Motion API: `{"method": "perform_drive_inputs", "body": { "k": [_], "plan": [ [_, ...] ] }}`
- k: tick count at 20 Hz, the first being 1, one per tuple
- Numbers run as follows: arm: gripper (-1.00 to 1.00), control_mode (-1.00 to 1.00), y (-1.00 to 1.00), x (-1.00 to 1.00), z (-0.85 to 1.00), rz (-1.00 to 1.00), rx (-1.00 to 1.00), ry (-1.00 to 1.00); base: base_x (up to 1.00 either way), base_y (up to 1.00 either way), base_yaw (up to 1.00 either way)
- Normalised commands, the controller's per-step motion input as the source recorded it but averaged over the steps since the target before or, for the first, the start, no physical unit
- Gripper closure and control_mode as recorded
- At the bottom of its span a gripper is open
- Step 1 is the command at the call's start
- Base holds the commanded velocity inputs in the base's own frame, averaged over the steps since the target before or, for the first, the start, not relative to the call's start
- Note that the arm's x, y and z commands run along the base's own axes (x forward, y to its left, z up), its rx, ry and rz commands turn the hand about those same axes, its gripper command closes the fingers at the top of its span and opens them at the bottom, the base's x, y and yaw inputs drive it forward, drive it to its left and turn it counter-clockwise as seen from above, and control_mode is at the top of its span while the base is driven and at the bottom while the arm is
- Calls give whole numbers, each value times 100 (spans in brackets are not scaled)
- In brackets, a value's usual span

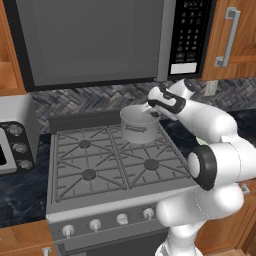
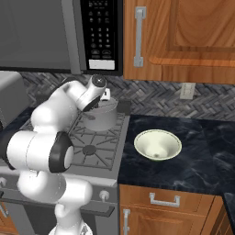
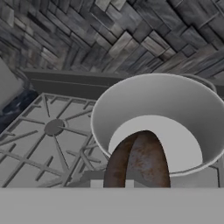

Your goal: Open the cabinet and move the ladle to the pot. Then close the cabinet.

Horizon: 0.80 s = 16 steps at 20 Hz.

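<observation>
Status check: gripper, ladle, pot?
Gripper shut on ladle, over the pot. Ladle bowl above pot mouth, not released. Cabinet door shut. Nothing in the way.

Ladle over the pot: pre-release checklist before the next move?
1. Ladle held by shut gripper: ok.
2. Ladle bowl above the pot opening, hand view: ok.
3. Pot upright on the stove's rear right burner: ok.
4. Pot interior bare: ok.
5. Cabinet door closed: looks shut, but ladle is already out, so cannot tell whether this is the right door.
6. Green bowl clear of the arm's path: ok.
</observation>
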Motion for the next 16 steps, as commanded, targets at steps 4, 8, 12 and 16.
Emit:
{"method": "perform_drive_inputs", "body": {
  "k": [4, 8, 12, 16],
  "plan": [
    [100, -100, 11, 24, -17, 0, 1, 0, 0, 0, 0],
    [100, -100, 7, 21, -14, 0, 0, 0, 0, 0, 0],
    [100, -100, 9, 24, -9, 0, 0, 0, 0, 0, 0],
    [100, -100, 9, 22, -11, 0, 0, 0, 0, 0, 0]
  ]
}}
